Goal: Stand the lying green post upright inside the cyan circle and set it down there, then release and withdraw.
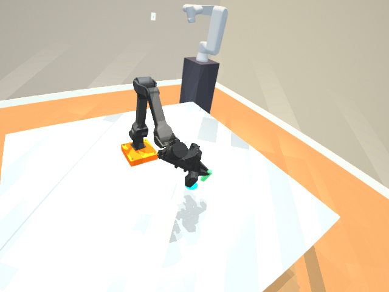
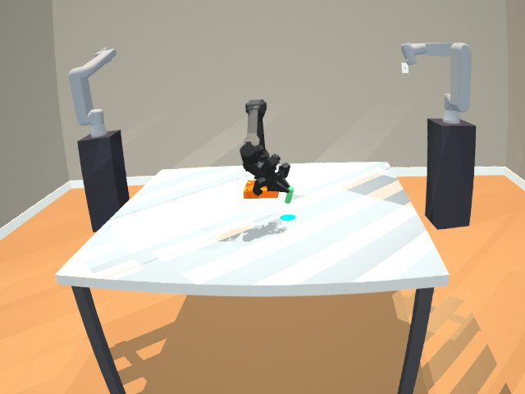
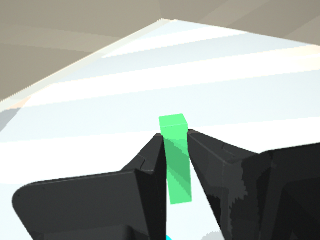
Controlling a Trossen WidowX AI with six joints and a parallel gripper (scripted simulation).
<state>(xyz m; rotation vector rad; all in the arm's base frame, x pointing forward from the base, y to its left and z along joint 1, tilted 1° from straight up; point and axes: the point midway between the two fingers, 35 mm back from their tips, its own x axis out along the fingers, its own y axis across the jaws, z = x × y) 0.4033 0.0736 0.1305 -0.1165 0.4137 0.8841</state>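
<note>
One green post (image 3: 176,159) sits pinched between my fingers; my gripper (image 2: 285,189) is closed down narrow on it, both jaws pressing its sides near its upper end. In the wrist view the post runs from 6 o'clock to 12 o'clock, its far end poking out past my fingertips and its near end reaching back into the gap between them. From the exterior view the post hangs in the air above the white table (image 2: 347,237), nearly upright, its lower end pointing toward 6 o'clock. The cyan circle (image 2: 287,217) lies on the table surface at 6 o'clock from the post, apart from it, with nothing on it. In the top view my gripper covers most of the circle, only a cyan sliver showing at its lower edge. My arm folds down from the orange base plate (image 1: 132,160), which sits at 10 o'clock from the gripper in the top view.
</note>
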